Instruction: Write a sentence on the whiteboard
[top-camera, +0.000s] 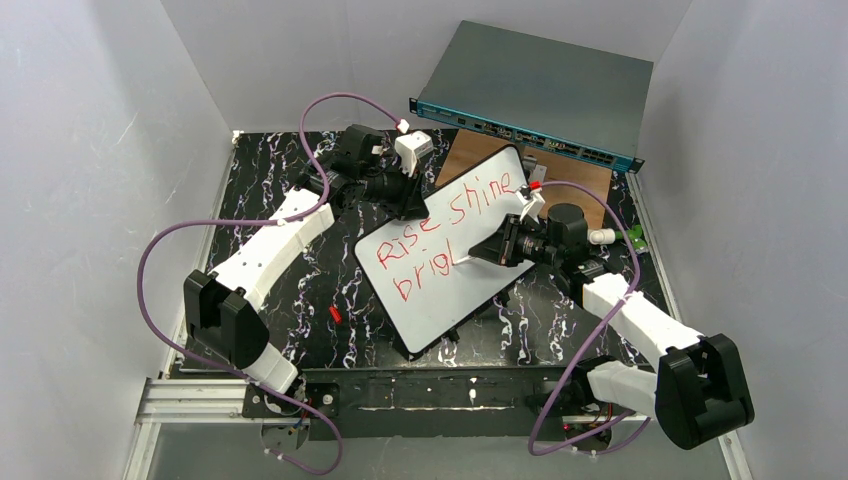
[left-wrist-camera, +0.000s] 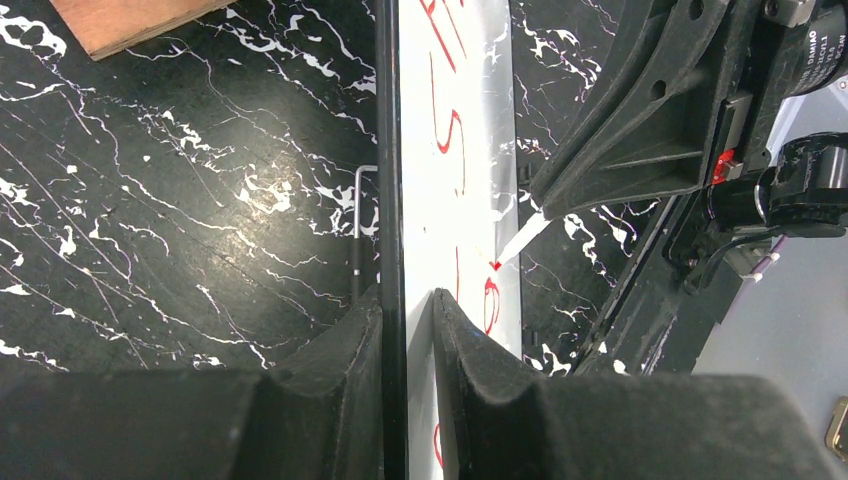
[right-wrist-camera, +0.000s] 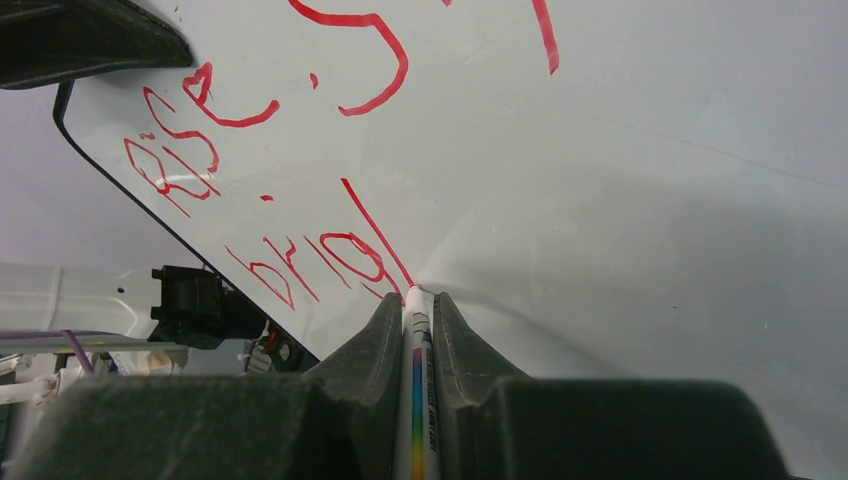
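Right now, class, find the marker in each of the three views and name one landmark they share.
Top external: marker right of centre, tip on the lower line.
Left wrist: marker right of centre, slanting onto the whiteboard.
Right wrist: marker bottom centre, in the right gripper.
Shared landmark: the red sentence.

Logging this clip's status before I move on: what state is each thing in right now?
whiteboard: tilted, one edge clamped.
sentence: unfinished; "Rise shine" is done, the second line reads "brigl".
marker: uncapped, tip on the whiteboard.
left gripper: shut on the whiteboard's edge.
right gripper: shut on the marker.
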